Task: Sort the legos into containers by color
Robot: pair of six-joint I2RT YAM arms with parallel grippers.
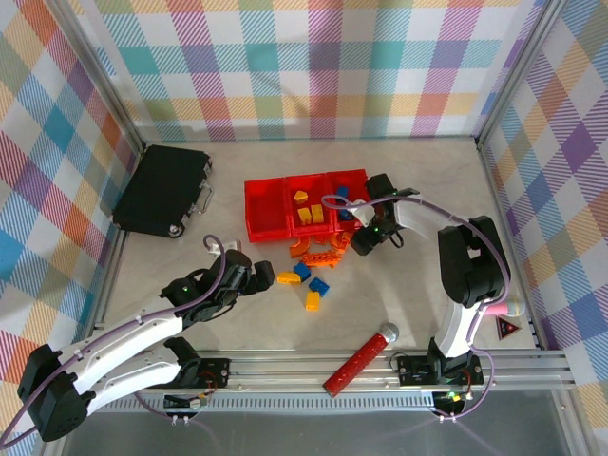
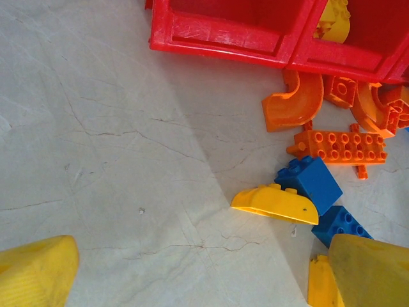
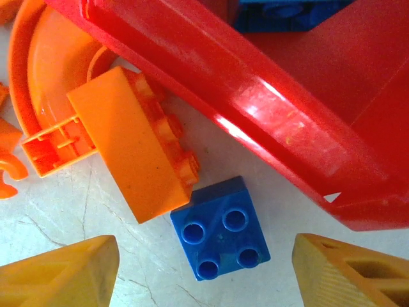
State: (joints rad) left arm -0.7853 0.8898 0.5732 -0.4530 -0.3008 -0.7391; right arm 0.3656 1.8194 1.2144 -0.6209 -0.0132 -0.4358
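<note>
A: Where's the R pincer [image 3: 204, 278]?
B: Spread, straddling the blue brick [image 3: 220, 228] on the bench [image 3: 96, 217], just beside the red bins [image 3: 255, 109]. The orange brick [image 3: 137, 147] seems to touch its corner.
A: Tips?
B: Center up, drop straight, pinch flat sides, miss the orange one. L pincer [image 2: 192, 275] is spread wide near the yellow wedge [image 2: 275, 204].

Blue brick [image 3: 220, 236] between spread pincer fingers [image 3: 64, 275], just beside orange brick [image 3: 137, 150] and red bin [image 3: 255, 109]
</note>
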